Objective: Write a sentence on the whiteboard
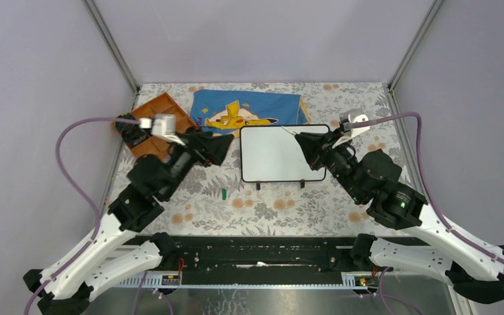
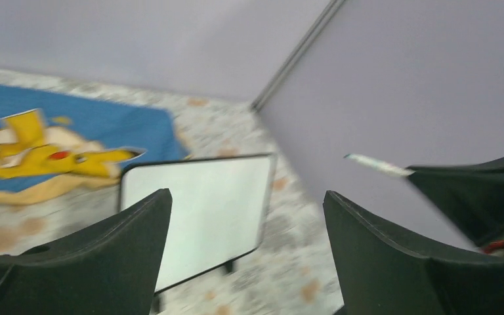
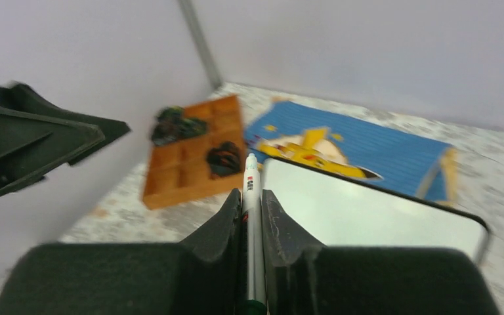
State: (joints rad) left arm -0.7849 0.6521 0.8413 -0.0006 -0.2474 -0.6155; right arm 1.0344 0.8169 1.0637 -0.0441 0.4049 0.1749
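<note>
Closed on a white marker (image 3: 251,187), the right tool (image 3: 251,197) grips the barrel lengthwise between its fingers at the right edge of the whiteboard (image 1: 272,157), with the tip directed over the board's far right part; contact between tip and board cannot be determined. Left tool (image 2: 246,197) stands wide open and empty just beside the board's left edge. Board position: upright on its feet at the middle of the counter (image 1: 269,213), face plain white, directly in front of the blue Pikachu cloth (image 1: 249,108) at the far edge, with a wooden compartment tray (image 1: 161,108) near the far left corner and a small green item (image 1: 224,193) toward the near edge.
</note>
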